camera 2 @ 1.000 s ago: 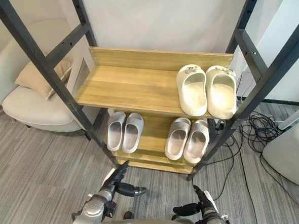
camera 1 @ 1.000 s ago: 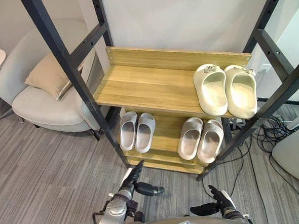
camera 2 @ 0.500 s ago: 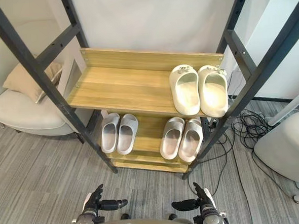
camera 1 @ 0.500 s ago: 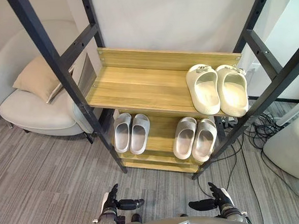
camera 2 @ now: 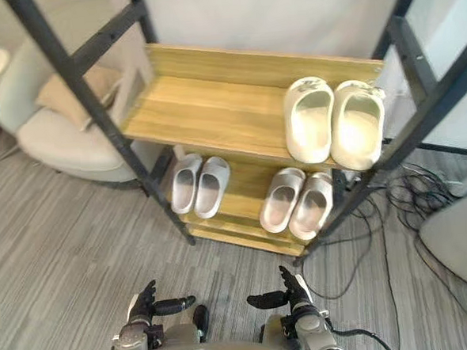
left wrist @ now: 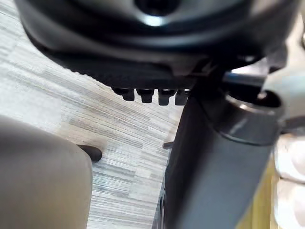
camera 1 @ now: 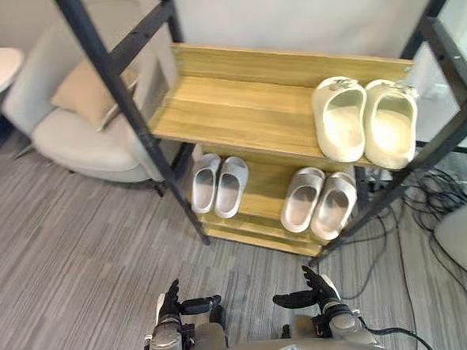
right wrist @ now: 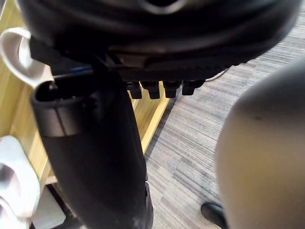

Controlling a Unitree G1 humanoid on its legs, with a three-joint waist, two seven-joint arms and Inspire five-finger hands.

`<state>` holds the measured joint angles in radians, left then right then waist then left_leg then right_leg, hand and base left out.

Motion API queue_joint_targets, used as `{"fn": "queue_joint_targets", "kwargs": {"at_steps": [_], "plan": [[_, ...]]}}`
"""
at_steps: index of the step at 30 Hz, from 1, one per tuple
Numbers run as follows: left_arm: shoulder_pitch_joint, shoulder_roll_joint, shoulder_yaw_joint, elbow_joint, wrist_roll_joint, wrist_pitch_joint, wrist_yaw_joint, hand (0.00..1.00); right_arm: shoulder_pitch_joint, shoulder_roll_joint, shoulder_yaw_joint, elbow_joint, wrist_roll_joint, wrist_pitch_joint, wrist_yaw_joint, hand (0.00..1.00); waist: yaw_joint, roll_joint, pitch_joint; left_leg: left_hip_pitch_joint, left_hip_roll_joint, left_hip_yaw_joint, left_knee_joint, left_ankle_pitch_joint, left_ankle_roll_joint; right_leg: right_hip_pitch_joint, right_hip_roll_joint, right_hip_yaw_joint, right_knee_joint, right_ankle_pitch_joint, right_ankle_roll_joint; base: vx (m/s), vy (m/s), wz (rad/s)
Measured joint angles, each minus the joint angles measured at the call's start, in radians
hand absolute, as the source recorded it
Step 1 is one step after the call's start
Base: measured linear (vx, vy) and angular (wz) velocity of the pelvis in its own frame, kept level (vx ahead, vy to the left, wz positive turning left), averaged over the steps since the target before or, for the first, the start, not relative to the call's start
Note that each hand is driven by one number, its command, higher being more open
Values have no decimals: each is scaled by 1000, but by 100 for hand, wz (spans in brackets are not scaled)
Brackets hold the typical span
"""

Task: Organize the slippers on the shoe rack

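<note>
Left eye: cream slippers point(camera 1: 341, 121) paired at right end of shoe rack's point(camera 1: 237, 111) upper shelf; grey pair point(camera 1: 232, 184) and taupe pair point(camera 1: 302, 201) below. Right eye: left hand point(camera 2: 141, 306) and right hand point(camera 2: 293, 293) low over carpet point(camera 2: 55, 233), fingers loosely spread, empty. Wrist views: thumbs straight.

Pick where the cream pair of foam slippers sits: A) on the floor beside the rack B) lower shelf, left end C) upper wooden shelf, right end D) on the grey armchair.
C: the cream pair of foam slippers lies side by side at the right end of the upper wooden shelf.
</note>
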<state>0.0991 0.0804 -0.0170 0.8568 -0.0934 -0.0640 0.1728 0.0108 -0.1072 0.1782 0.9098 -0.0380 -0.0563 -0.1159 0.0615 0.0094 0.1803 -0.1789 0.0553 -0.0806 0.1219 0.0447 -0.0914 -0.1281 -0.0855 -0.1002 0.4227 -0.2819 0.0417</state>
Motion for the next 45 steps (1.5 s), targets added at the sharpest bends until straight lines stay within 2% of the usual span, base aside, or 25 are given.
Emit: {"fn": "queue_joint_targets", "kwargs": {"at_steps": [2, 4, 6, 8, 9, 11, 14, 17, 21, 23, 27, 30, 31, 32, 33, 34, 35, 37, 38, 39, 41, 42, 43, 44, 45], "plan": [[-7, -16, -6, 0, -18, -1, -1, 100, -22, -14, 1, 2, 0, 3, -6, 100, 3, 50, 30, -23, 35, -53, -16, 38, -24, 15, 39, -49, -53, 38, -27, -176, -107, 53], [-13, -24, -8, 0, -22, -2, 3, 100, -23, -15, 1, 2, 0, 2, -10, 100, 3, 67, 45, -32, 54, -77, -32, 69, -41, 27, 68, -85, -78, 55, -40, -171, -148, 56], [-24, -18, -29, 8, -22, -15, 3, 100, -32, -11, -4, 4, 0, 2, -18, 100, -11, 64, 52, -39, 56, -65, -166, 238, -66, 24, 60, -167, -133, 95, -73, -158, -118, 100], [-55, -5, -42, 30, -16, -16, -6, 100, -37, -6, -41, 4, 0, 4, -21, 100, -17, 44, 66, -72, 23, 19, -69, 187, -25, 14, 25, -228, -148, 115, -88, -144, -72, 111], [-67, -5, -41, 32, -14, -16, -3, 100, -33, -10, -69, 5, 0, 5, -29, 100, -18, 24, 78, -77, -3, 86, 75, 69, 12, 10, -14, -271, -156, 129, -89, -137, -69, 109], [-67, -5, -44, 40, -10, -21, 1, 100, -17, -20, -80, 5, 0, 5, -36, 100, -20, 26, 73, -39, 26, 183, 204, -73, 16, 18, -32, -345, -196, 168, -86, -97, -1, 108], [-72, -5, -51, 61, 13, -22, 0, 100, -2, -14, -82, 8, 0, 5, -33, 100, -30, 28, 72, 47, 88, 285, 255, -158, 20, 31, -51, -415, -205, 184, -72, -91, 165, 89], [-76, -17, -77, 72, 27, -21, -3, 100, 0, -2, -103, 8, 1, 4, -25, 100, -47, 41, 62, 138, 116, 403, 121, -173, 14, 38, -69, -496, -236, 226, -25, -107, 238, 88], [-67, 5, -85, 92, 28, -16, -6, 100, 10, 71, -115, 11, 1, 4, -9, 100, -47, -3, 32, 178, 23, 350, -39, -110, 42, 118, -74, -542, -414, 341, 14, -77, 191, 63], [-54, 5, -84, 95, 28, -15, -6, 100, 6, 80, -105, 26, 0, 4, -2, 100, -44, 7, 23, 198, -11, 315, -60, -100, 56, 155, -99, -572, -426, 354, 28, 0, 166, 62], [-35, 11, -54, 102, 24, -16, -6, 100, 3, 89, -96, 35, -1, 5, 5, 100, -35, -7, 12, 200, -72, 246, -21, -159, 109, 129, -247, -617, -148, 204, 75, 55, 188, 57], [-35, 31, -50, 111, 27, -20, -5, 100, 2, 101, -98, 32, -1, 10, 8, 100, -41, -43, 2, 210, -124, 154, 24, -202, 149, 74, -354, -488, 118, 159, 20, 106, 115, 71], [-34, 31, -50, 114, 27, -20, -5, 100, 0, 101, -98, 26, -1, 9, 8, 100, -47, -46, 3, 217, -127, 127, 28, -204, 153, 44, -361, -418, 193, 177, -14, 168, 18, 111], [-41, 33, -43, 114, 24, -20, 3, 100, 1, 102, -93, 21, 0, 6, 10, 100, -52, -35, 7, 226, -92, 68, 55, -223, 159, -2, -282, -281, 227, 95, 0, 173, -39, 96], [-41, 33, -39, 114, 24, -19, 7, 100, -1, 101, -85, 21, 0, 6, 11, 100, -52, -33, 8, 225, -81, 48, 61, -229, 156, -14, -243, -255, 219, 74, -4, 280, -130, 146], [-43, 31, -36, 120, 24, -19, 15, 100, -6, 101, -61, 12, 1, 4, 17, 100, -55, -32, 10, 232, -54, -31, 54, -240, 145, -85, -112, -172, 188, 47, -14, 219, -113, 99], [-44, 31, -36, 122, 24, -19, 15, 100, -7, 100, -61, 10, 2, 3, 18, 100, -56, -33, 10, 232, -54, -37, 53, -241, 144, -92, -103, -166, 183, 47, -14, 249, -134, 137], [-46, 30, -36, 130, 24, -14, 8, 100, -13, 101, -49, -15, 2, -11, 25, 100, -73, -33, 15, 248, -44, -133, 50, -265, 127, -172, 13, -53, 80, 59, -2, 300, -221, 136], [-44, 33, -35, 130, 25, -14, 7, 100, -8, 101, -45, -15, 2, -15, 28, 100, -77, -44, 16, 268, -57, -191, 60, -285, 105, -170, 32, 5, -26, 119, 7, 455, -356, 183], [-48, 20, -33, 146, 26, -15, 8, 100, -6, 87, -49, -12, 1, -13, 29, 100, -75, -19, 13, 278, -42, -259, 88, -315, 76, -129, 34, -38, -12, 157, -35, 409, -299, 152], [-43, -11, -23, 146, 28, -31, 10, 100, -11, 66, -66, -9, 1, -7, 28, 100, -69, 17, 2, 253, -17, -267, 116, -305, 39, -105, 36, -96, -16, 133, -54, 431, -257, 129], [-44, -15, -6, 145, 31, -33, 0, 100, -18, 62, -80, 2, 1, -1, 28, 100, -77, 27, 4, 223, -9, -240, 167, -283, -47, -62, 31, -142, -51, 124, -69, 414, -227, 117], [-45, -14, -4, 145, 33, -33, -1, 100, -17, 62, -80, 4, 2, 1, 27, 100, -77, 25, 6, 218, -9, -232, 180, -278, -57, -53, 30, -146, -61, 123, -70, 384, -202, 115], [-44, -9, 15, 137, 40, -36, -1, 100, -14, 63, -78, 15, 1, 10, 27, 100, -72, 7, 17, 163, 0, -124, 327, -261, -129, 45, 34, -161, -152, 121, -74, 299, -169, 71], [-36, -9, 29, 126, 40, -37, 1, 100, -7, 65, -77, 18, 1, 10, 27, 100, -67, 2, 21, 133, 32, -24, 421, -273, -116, 96, 44, -175, -195, 121, -75, 344, -203, 77]]}}
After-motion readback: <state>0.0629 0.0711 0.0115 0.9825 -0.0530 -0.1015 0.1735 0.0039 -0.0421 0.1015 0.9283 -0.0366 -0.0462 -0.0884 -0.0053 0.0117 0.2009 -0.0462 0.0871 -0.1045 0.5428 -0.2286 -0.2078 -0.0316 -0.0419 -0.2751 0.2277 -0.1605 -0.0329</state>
